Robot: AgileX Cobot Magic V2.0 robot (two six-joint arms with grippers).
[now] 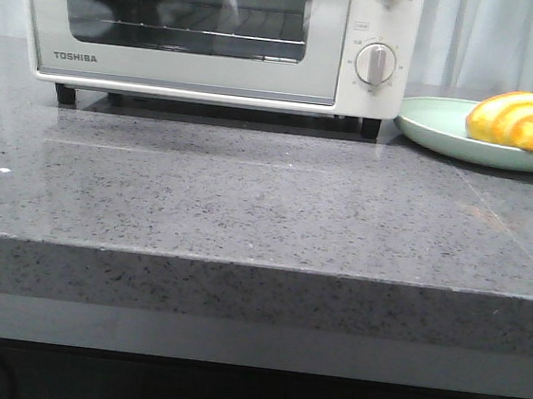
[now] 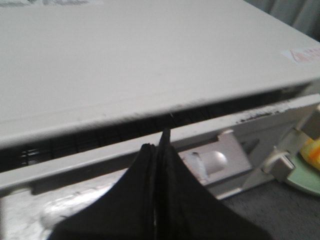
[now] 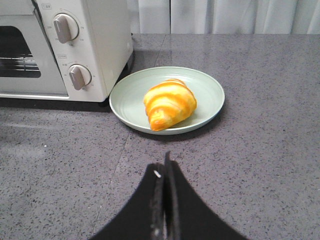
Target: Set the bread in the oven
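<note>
1. Left end effector [image 2: 161,150]: fingers pressed together, empty, just above the oven [image 2: 150,75] top edge.
2. Right end effector [image 3: 164,172]: closed, empty, over the tabletop [image 3: 260,165].
3. Bread [image 3: 169,104] on plate [image 3: 131,95], ahead of right end effector.

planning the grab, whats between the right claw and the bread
In the right wrist view, only bare grey countertop and the near rim of the green plate lie between the right claw and the bread.

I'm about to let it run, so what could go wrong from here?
The oven door looks closed in the front view, so bread can't go in until it's opened. The left gripper, shut, sits at the door's top edge and might slip. The glossy bread could slide on the plate when the shut right gripper grabs it.
</note>
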